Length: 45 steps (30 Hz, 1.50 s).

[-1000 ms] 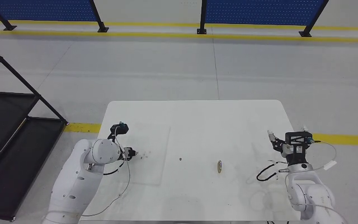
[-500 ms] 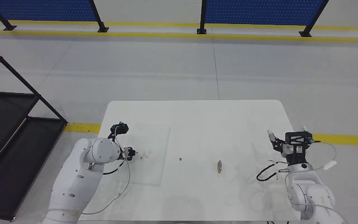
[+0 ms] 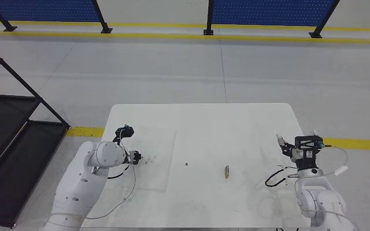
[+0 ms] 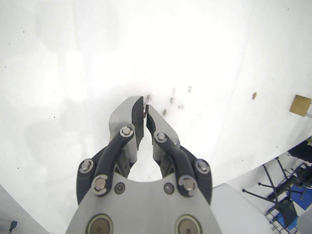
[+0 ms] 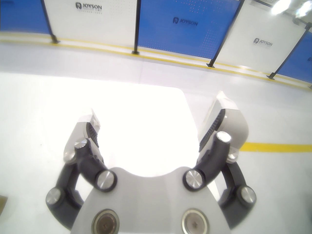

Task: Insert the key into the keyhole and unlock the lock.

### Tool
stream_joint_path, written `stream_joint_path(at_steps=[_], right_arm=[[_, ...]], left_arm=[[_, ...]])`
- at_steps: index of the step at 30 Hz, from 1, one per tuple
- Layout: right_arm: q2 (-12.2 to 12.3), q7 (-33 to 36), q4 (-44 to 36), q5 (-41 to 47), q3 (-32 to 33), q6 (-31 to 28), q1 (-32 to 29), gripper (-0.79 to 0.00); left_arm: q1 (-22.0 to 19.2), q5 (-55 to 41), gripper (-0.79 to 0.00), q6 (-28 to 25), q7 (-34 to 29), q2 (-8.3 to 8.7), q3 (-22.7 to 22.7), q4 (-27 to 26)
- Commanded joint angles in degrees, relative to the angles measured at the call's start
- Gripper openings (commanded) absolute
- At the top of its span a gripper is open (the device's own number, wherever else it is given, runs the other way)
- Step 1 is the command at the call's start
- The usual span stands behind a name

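white table [image 3: 243,121] on a pale floor, blue barriers beyond it at 12 o'clock. your left gripper [image 4: 145,103] sits toward the table's 9 o'clock side, pads pinched on a thin metal piece judged to be the key [image 4: 147,97], with only its tip showing past the pads. the padlock [image 3: 226,171] rests near the table's middle, at about 3 o'clock from that gripper and well apart from it; which face carries the keyhole cannot be told. your right gripper [image 5: 156,127] hangs at the table's 3 o'clock edge, fingers spread wide, holding nothing. recommendation: the padlock lies loose, so have the right gripper steady its body before any insertion, or the key will likely shove it away. carry the key low, line its blade with the keyhole axis, and confirm the pinch keeps it from tilting.
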Motion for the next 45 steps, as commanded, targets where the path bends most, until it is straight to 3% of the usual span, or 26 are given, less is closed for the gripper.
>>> stream_joint_path(at_steps=[1,6,9,14,29,37,42,45], right_arm=[[0.0,0.0,0.0,0.0,0.0,0.0,0.0,0.0],[0.0,0.0,0.0,0.0,0.0,0.0,0.0,0.0],[0.0,0.0,0.0,0.0,0.0,0.0,0.0,0.0],[0.0,0.0,0.0,0.0,0.0,0.0,0.0,0.0],[0.0,0.0,0.0,0.0,0.0,0.0,0.0,0.0],[0.0,0.0,0.0,0.0,0.0,0.0,0.0,0.0],[0.0,0.0,0.0,0.0,0.0,0.0,0.0,0.0],[0.0,0.0,0.0,0.0,0.0,0.0,0.0,0.0]], left_arm=[[-0.1,0.0,-0.699,0.2,0.0,0.04,0.2,0.1],[-0.3,-0.3,-0.702,0.4,0.2,0.14,0.4,0.4],[-0.4,-0.5,-0.785,0.6,0.3,0.21,0.5,0.5],[-0.3,-0.7,-0.785,0.8,-0.1,0.4,0.3,-0.4],[5.1,-0.6,-0.785,0.0,2.5,1.12,-2.4,-13.5],[7.2,-13.9,-0.785,-3.6,4.0,1.07,-5.3,-17.1],[6.0,-24.6,-0.785,-5.8,3.3,1.07,-7.1,-14.8],[4.7,-32.8,-0.785,-6.3,2.0,1.03,-7.9,-10.4]])
